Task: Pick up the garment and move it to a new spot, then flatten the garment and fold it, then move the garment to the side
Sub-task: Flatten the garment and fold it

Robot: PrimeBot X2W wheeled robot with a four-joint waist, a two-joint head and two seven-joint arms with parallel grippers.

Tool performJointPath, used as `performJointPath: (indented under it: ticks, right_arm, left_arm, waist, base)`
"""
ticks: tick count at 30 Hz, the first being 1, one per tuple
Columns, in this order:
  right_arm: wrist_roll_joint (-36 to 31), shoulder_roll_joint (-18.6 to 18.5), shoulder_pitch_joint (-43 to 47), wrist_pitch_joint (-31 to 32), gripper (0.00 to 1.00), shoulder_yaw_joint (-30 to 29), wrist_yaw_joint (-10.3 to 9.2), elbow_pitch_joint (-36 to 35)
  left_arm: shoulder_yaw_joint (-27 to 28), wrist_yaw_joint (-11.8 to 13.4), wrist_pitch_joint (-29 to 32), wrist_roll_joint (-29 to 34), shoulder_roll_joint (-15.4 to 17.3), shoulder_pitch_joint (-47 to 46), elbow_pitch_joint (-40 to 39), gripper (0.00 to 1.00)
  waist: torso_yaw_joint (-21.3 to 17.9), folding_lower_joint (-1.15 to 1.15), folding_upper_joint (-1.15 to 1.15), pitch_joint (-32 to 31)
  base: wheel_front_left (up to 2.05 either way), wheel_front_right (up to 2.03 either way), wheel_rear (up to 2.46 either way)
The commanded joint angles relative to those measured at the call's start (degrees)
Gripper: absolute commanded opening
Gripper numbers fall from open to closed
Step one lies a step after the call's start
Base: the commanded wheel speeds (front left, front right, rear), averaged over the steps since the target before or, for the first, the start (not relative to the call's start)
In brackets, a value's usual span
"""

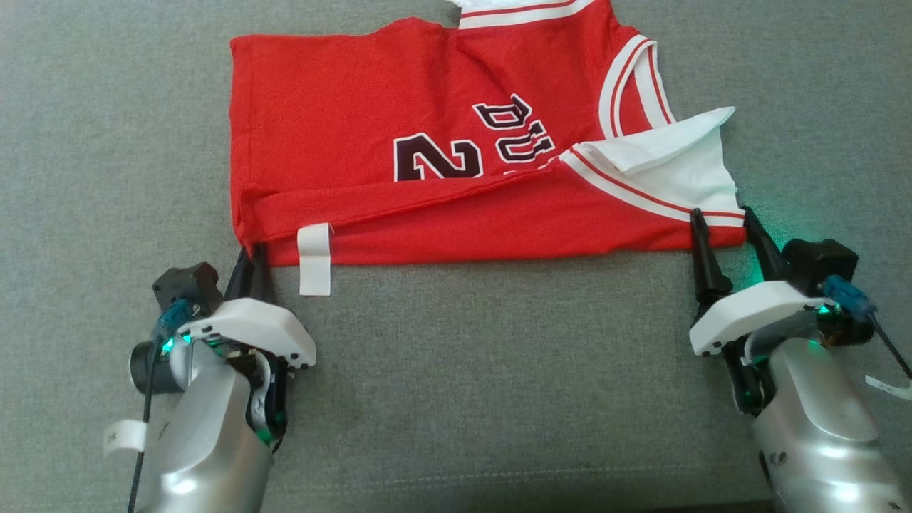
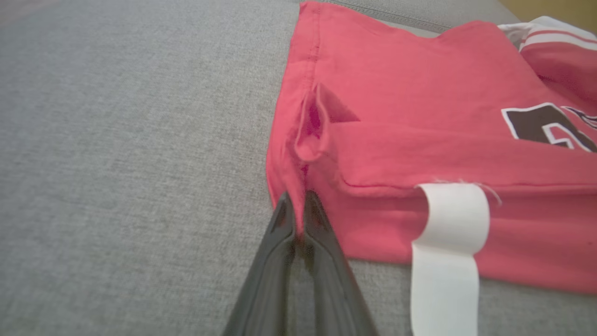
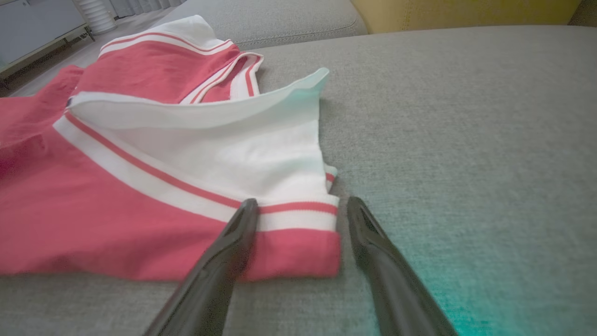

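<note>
Our left gripper is clamped on the near left corner of the garment, which lies half-folded across the far part of the grey cushion. Our right gripper straddles the near right corner, jaws apart. If we lift before the right closes, the fold would likely swing and spill open.

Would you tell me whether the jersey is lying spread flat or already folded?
Folded: the garment has its near side doubled over, hiding part of the number.

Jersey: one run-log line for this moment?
jersey: partly folded on grey cushion | left gripper: shut on its corner | right gripper: open, astride other corner
</note>
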Motion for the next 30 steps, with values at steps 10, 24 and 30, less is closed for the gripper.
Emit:
performJointPath:
  ticks: [10, 24, 30]
  right_arm:
    - [3.22, 1.01, -0.63, -0.52, 0.00, 3.76, 0.36, 0.58]
    - [12.61, -0.36, 0.64, 1.64, 0.00, 4.32, 0.36, -1.50]
    - [15.50, -1.60, 8.52, 5.49, 0.00, 4.62, 0.36, -5.17]
  left_arm:
    - [0.84, -1.04, 1.31, -0.08, 0.57, 1.55, -0.89, 0.00]
    - [11.12, -3.08, 1.31, 3.92, 1.94, 8.14, -11.98, 0.00]
    - [10.98, -3.21, 1.31, 2.26, 1.30, 14.28, -6.53, 0.00]
  waist:
    - [0.37, 0.00, 0.00, -2.72]
    - [1.09, 0.00, 0.00, -18.78]
    - [1.32, 0.00, 0.00, -19.91]
  base:
    - [0.00, 0.00, 0.00]
    - [0.00, 0.00, 0.00]
    - [0.00, 0.00, 0.00]
